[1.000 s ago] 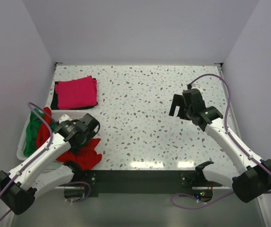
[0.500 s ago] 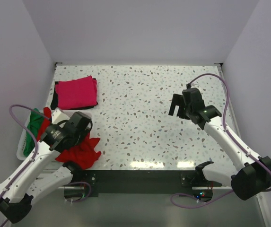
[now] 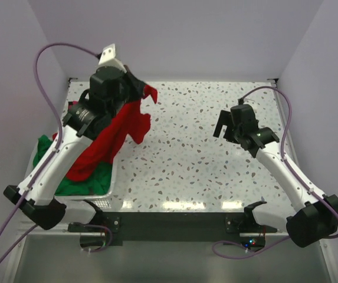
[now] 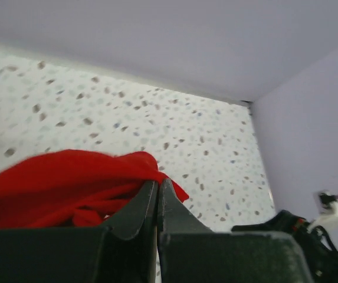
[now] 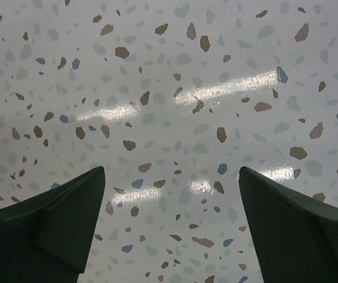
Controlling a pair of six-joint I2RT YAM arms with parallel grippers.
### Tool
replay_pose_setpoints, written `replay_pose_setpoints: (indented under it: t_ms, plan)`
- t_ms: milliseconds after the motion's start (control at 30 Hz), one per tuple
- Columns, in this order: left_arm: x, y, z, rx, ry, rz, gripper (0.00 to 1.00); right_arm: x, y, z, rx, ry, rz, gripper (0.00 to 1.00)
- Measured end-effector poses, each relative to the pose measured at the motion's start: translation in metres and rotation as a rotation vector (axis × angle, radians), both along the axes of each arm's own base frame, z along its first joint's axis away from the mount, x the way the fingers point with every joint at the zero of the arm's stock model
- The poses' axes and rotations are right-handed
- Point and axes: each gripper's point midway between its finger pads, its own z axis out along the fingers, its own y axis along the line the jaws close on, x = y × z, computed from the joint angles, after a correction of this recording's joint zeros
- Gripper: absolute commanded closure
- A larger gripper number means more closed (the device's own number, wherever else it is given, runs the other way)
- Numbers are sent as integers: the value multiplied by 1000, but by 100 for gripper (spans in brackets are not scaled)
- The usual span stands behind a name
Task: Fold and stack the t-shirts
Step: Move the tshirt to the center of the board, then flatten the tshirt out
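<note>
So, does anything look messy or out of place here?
Only the red t-shirt: it dangles crumpled from the shut left gripper, its tail trailing onto the green t-shirt heaped in the basket.

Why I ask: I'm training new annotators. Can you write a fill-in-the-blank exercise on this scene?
1. The hanging t-shirt clamped in the left gripper is ____ in colour.
2. The right gripper hovers over the speckled table with its jaws ____.
3. The other t-shirt, lying in the white basket, is ____ in colour.
Missing words: red; open; green.
</note>
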Motion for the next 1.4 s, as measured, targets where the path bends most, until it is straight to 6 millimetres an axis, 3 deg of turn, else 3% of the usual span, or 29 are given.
replay_pose_setpoints:
  t_ms: [167, 333, 433, 500, 567, 633, 700, 800, 833, 900, 933, 1000, 1033, 1100, 1167, 1233, 1400]
  plan:
    - [24, -77, 102, -63, -249, -335, 100, 12, -1, 21, 12, -50, -37, 1]
    - [8, -122, 198, -176, -528, -597, 100, 15, -4, 32, 25, -75, -73, 1]
    - [-10, -130, 228, -227, -645, -696, 100, 14, -7, 33, 23, -76, -97, 1]
    - [-20, -132, 228, -248, -682, -744, 100, 11, -10, 34, 21, -74, -110, 1]
    - [-21, -130, 213, -252, -663, -761, 100, 6, -14, 38, 19, -81, -126, 1]
    - [-12, -122, 180, -239, -615, -733, 77, 0, -18, 44, 26, -95, -143, 1]
    - [9, -107, 132, -210, -508, -667, 49, -7, -22, 48, 30, -105, -159, 1]
    - [61, -73, 35, -153, -266, -483, 40, -19, -28, 49, 38, -107, -177, 1]
    - [79, -62, -9, -120, -157, -426, 38, -22, -29, 48, 38, -102, -181, 1]
    - [99, -47, -81, -63, 20, -358, 36, -27, -31, 43, 32, -82, -185, 1]
    - [102, -43, -121, -38, 121, -341, 36, -28, -31, 41, 28, -74, -186, 1]
    - [88, -38, -197, -2, 309, -340, 36, -30, -32, 36, 20, -54, -185, 1]
    - [72, -36, -231, 7, 394, -353, 35, -30, -31, 33, 16, -41, -182, 1]
    - [37, -33, -280, 18, 530, -378, 35, -29, -28, 27, 11, -14, -169, 2]
    - [6, -34, -311, 18, 630, -410, 35, -27, -22, 17, 12, 24, -140, 3]
    - [-13, -38, -324, 12, 677, -443, 35, -24, -14, 5, 14, 74, -109, 3]
    - [-26, -63, -315, -9, 652, -534, 34, -22, -4, -33, 10, 194, -80, 3]
